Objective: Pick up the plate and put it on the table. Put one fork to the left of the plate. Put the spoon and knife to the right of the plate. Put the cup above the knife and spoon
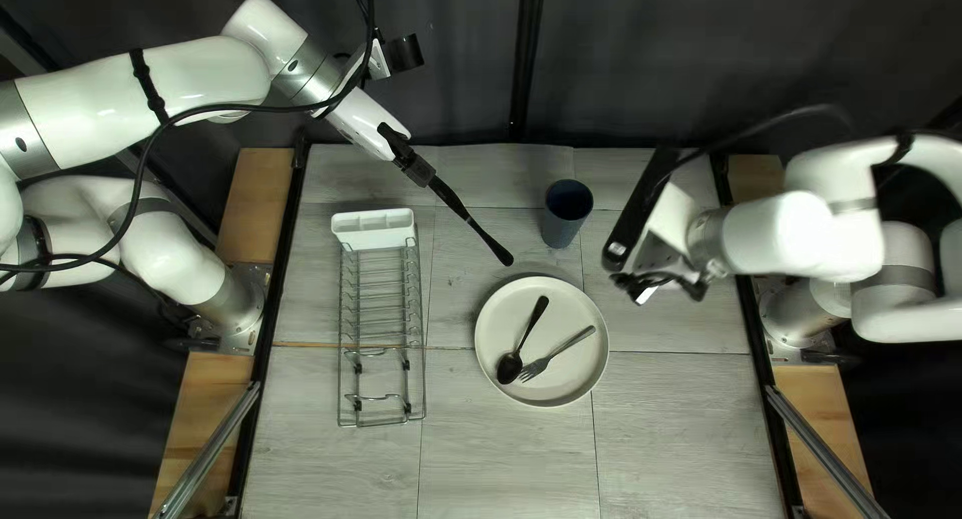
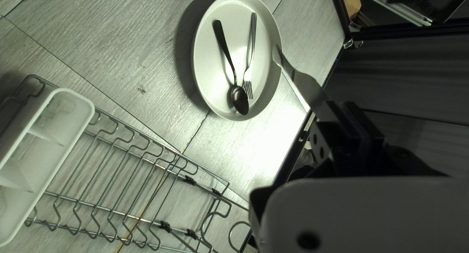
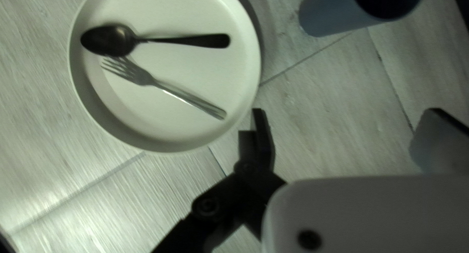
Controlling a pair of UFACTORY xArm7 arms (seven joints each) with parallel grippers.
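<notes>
My left gripper (image 1: 425, 174) is raised over the far left of the table, shut on a dark knife (image 1: 471, 216) that slants down toward the plate. In the left wrist view the gripper (image 2: 349, 109) grips the knife (image 2: 299, 78) by its blade. The cream plate (image 1: 563, 301) lies on the table, with a dark spoon (image 1: 510, 367) and a fork (image 1: 561, 351) on it. Beyond it stands the blue cup (image 1: 567, 216). My right gripper (image 1: 661, 283) hangs right of the plate. In the right wrist view this gripper (image 3: 349, 128) is open and empty, one finger near the plate rim (image 3: 251, 52).
A wire dish rack (image 1: 381, 321) stands left of the plate, with a white cutlery holder (image 1: 373, 228) at its far end. The raised left arm (image 1: 170, 78) crosses over the table's far left corner.
</notes>
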